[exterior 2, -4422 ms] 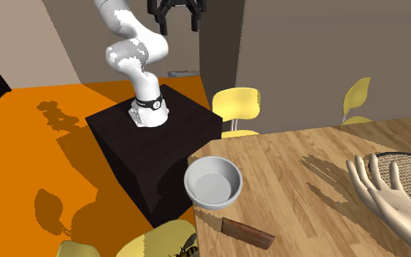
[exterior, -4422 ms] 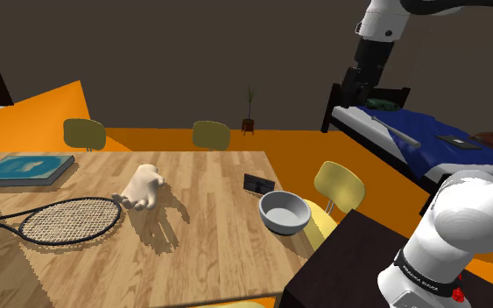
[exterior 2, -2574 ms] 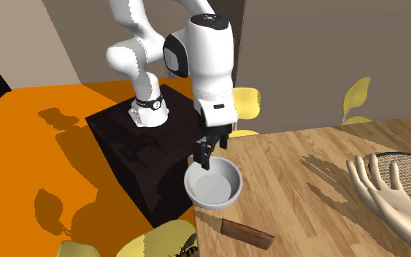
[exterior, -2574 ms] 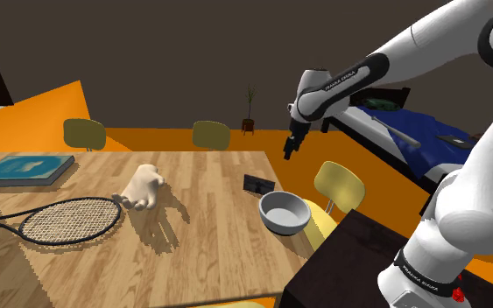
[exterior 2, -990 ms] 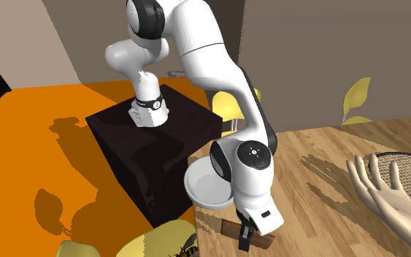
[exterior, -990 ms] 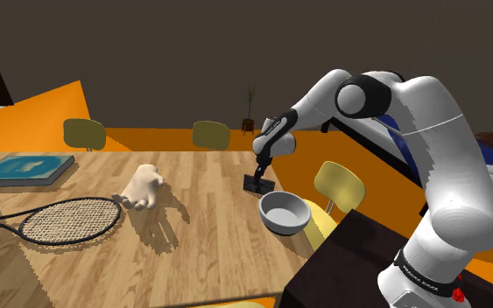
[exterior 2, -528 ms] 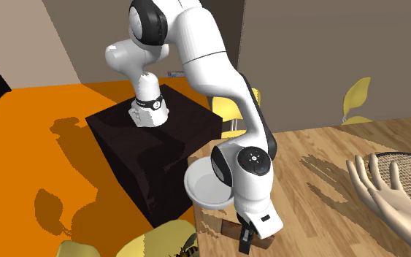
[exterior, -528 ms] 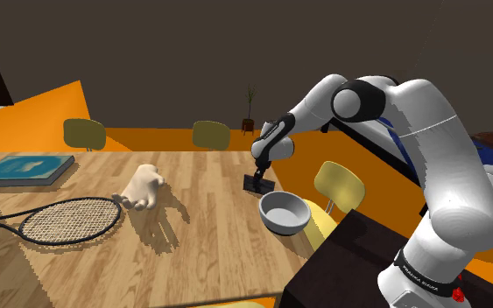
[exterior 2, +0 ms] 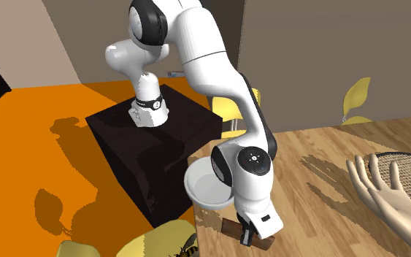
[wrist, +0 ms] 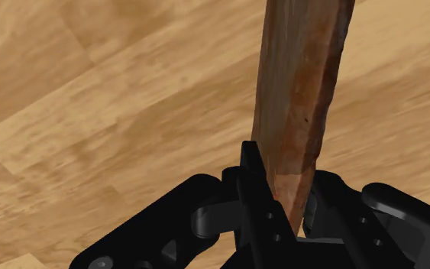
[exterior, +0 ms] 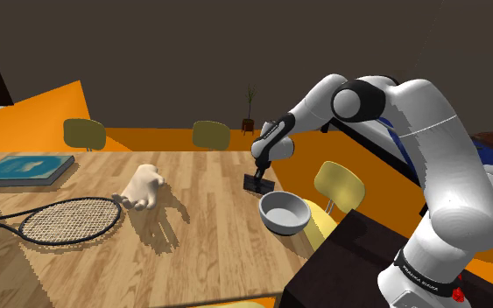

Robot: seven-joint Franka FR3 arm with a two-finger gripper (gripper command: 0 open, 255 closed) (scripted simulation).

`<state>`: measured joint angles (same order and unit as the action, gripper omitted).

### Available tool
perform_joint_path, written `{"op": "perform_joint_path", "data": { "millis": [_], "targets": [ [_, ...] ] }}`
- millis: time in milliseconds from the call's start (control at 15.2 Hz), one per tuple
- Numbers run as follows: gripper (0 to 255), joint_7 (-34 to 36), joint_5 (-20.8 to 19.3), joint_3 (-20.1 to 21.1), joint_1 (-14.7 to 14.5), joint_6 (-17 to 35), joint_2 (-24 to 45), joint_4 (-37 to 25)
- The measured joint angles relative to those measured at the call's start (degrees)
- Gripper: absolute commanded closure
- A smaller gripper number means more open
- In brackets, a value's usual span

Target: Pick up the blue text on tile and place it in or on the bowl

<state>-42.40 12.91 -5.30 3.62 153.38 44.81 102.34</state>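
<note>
- The wooden worktop [exterior: 209, 254] is carrying everything, with the dark box stand [exterior 2: 145, 146] standing just beside its edge.
- The white arm [exterior: 428, 131] is arching over from the stand and reaching down to the worktop just beside the bowl.
- A racket [exterior: 69, 219] is lying flat, well apart from the bowl, with a pale model hand [exterior: 142, 187] sitting just beside its head.
- The grey bowl [exterior: 281, 227] is standing upright near the worktop's edge, on the side nearest the stand.
- The tile [wrist: 301, 99], looking brown and weathered rather than blue, is sitting low at the worktop just beside the bowl, outside it. I cannot tell whether it is touching the wood.
- The black gripper [wrist: 286, 214] is pointing down at the tile, its fingers [wrist: 255, 191] closing narrowly on the middle of the slab and clasping it from both sides.
</note>
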Motion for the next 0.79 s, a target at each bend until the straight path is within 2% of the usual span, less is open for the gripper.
{"op": "perform_joint_path", "data": {
  "millis": [330, 792],
  "targets": [
    [255, 0.0, 0.0, 0.0, 0.0, 0.0, 0.0, 0.0],
    [255, 0.4, -0.6, -0.7, -0.5, -2.6, -3.9, 1.4]
  ]
}}
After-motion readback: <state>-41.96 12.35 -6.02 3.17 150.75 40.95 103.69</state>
